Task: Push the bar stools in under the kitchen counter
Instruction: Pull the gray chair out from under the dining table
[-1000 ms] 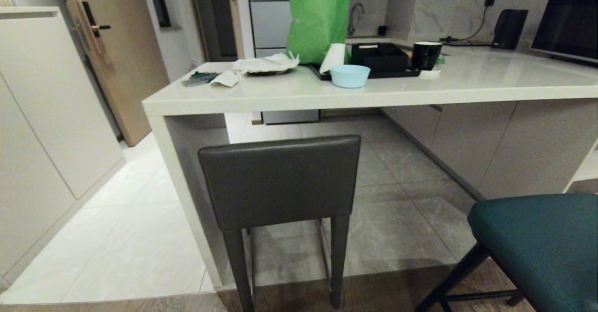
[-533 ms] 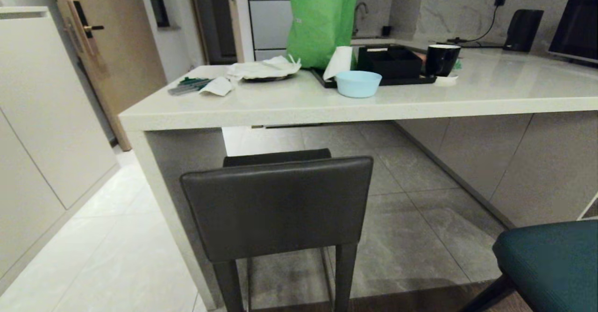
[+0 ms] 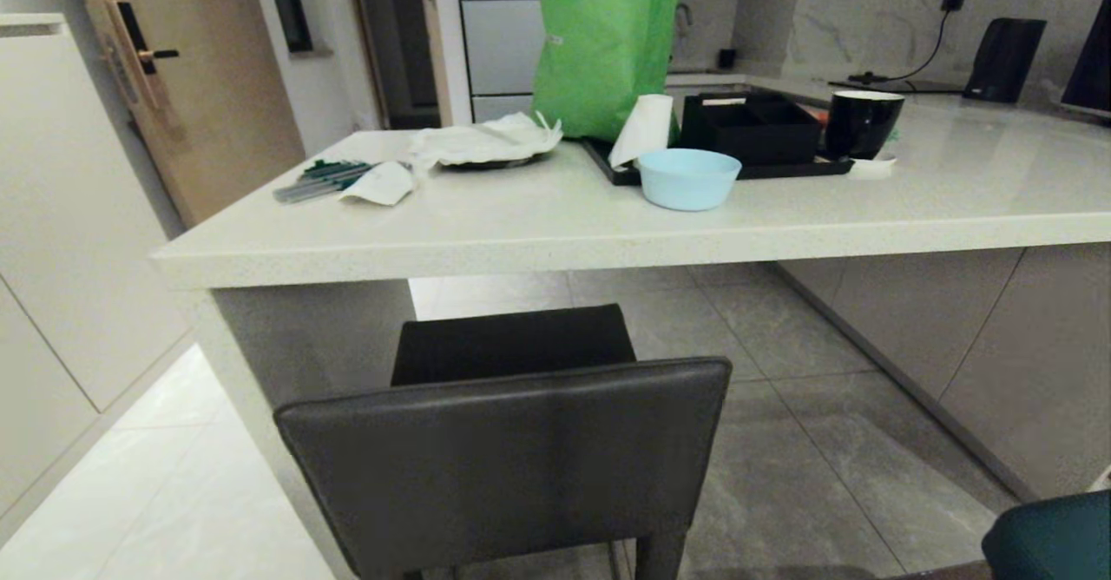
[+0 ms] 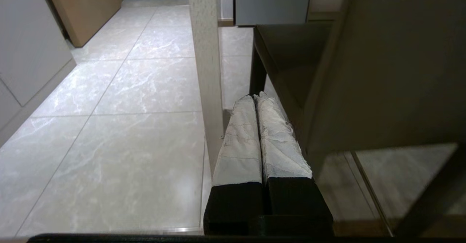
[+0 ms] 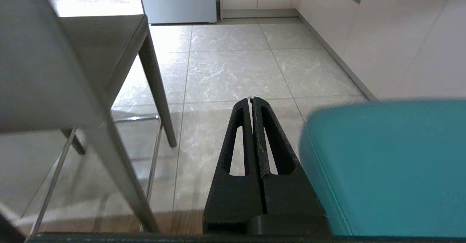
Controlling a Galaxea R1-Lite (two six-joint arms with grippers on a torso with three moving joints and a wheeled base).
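The dark grey leather bar stool (image 3: 508,463) stands right in front of me, its square back toward me and its seat (image 3: 512,344) partly under the off-white kitchen counter (image 3: 555,246). A corner of the teal bar stool (image 3: 1055,541) shows at the lower right, out from the counter. Neither arm appears in the head view. My left gripper (image 4: 254,96) is shut and empty, low down between the counter's end panel (image 4: 207,72) and the grey stool (image 4: 382,75). My right gripper (image 5: 252,99) is shut and empty, between the grey stool's leg (image 5: 156,90) and the teal stool (image 5: 386,163).
On the counter lie a green bag (image 3: 608,37), a light blue bowl (image 3: 688,178), a black tray (image 3: 746,133), a black mug (image 3: 861,124), tissues (image 3: 486,141) and pens (image 3: 317,179). White cabinets (image 3: 61,215) and a wooden door (image 3: 187,85) stand to the left.
The whole head view has shifted: I have come closer to the counter. The grey stool now fills the lower frame and the teal stool has slid almost out at the right.
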